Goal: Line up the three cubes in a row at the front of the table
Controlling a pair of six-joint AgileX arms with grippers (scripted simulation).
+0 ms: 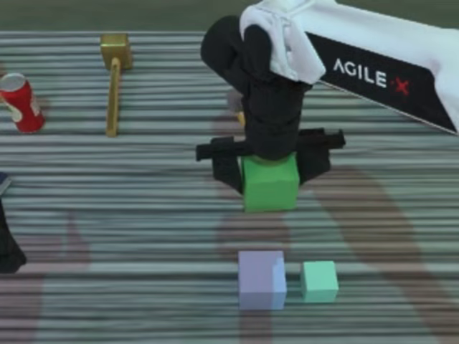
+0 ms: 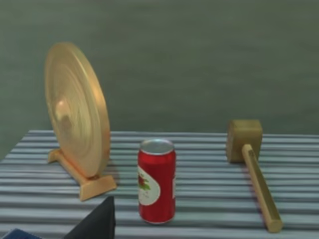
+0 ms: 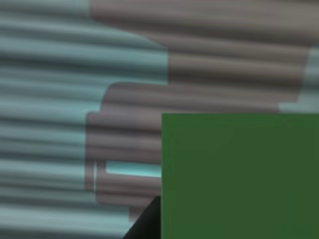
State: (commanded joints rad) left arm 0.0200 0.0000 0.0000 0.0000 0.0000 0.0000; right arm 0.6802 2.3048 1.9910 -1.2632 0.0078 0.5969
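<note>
Bright green cube (image 1: 270, 183): near the table's middle, between the right gripper's two black fingers, which sit against its left and right sides; it fills much of the right wrist view (image 3: 239, 174).
Lavender-blue cube (image 1: 261, 279): at the front of the table (image 1: 143, 215), below the green one in the top view.
Mint-green cube (image 1: 319, 280): just right of the lavender one, a narrow gap between.
Right gripper (image 1: 269, 168): clamped on the bright green cube.
Left gripper (image 1: 8, 247): at the left edge; finger spread cannot be told.
Hammer (image 1: 113, 79): back left, lying flat.
Red can (image 1: 21, 102): upright, left of the hammer.
Wooden disc (image 2: 75, 109): on a stand beside the can.
</note>
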